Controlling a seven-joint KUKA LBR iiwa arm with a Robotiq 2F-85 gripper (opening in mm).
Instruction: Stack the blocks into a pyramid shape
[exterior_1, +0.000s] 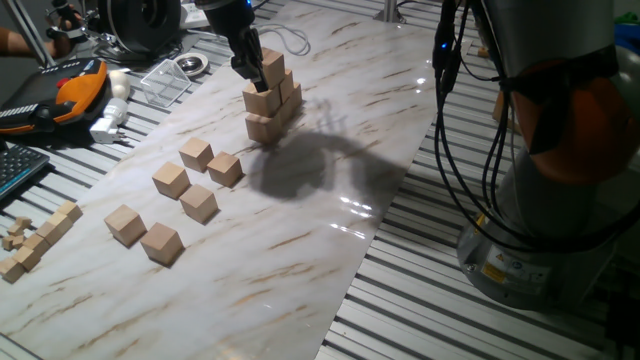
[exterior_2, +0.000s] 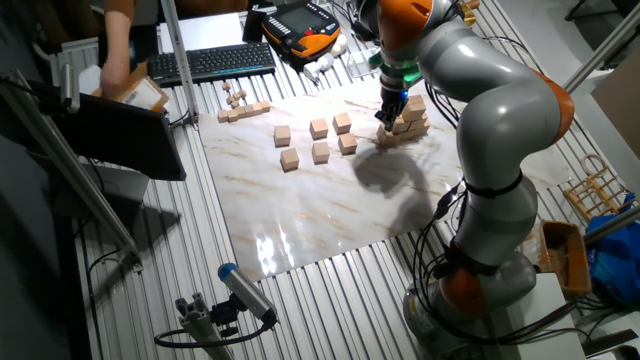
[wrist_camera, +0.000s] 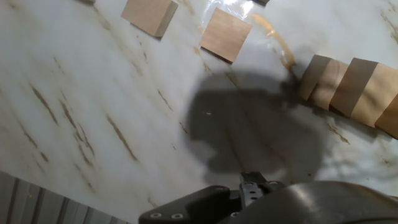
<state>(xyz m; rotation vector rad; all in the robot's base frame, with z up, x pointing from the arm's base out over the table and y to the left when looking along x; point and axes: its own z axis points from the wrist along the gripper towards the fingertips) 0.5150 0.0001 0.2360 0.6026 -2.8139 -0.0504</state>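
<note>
Hovering gripper (exterior_1: 262, 68) at stacked blocks (exterior_1: 271, 100), jaws shut, six loose blocks (exterior_1: 198, 203) well apart, marble board (exterior_1: 300, 240) bare toward near edge.

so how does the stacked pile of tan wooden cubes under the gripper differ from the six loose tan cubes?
The stacked pile of tan wooden cubes rises several layers; the loose tan wooden cubes all lie flat, one high. The pile's cubes touch, the loose ones mostly sit apart. The gripper is at the pile's top, none near the loose ones. Both look the same wood and size.

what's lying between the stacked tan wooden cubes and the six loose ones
Only bare marble tabletop, seen in both fixed views, between the stack and the loose tan wooden cubes.
</note>
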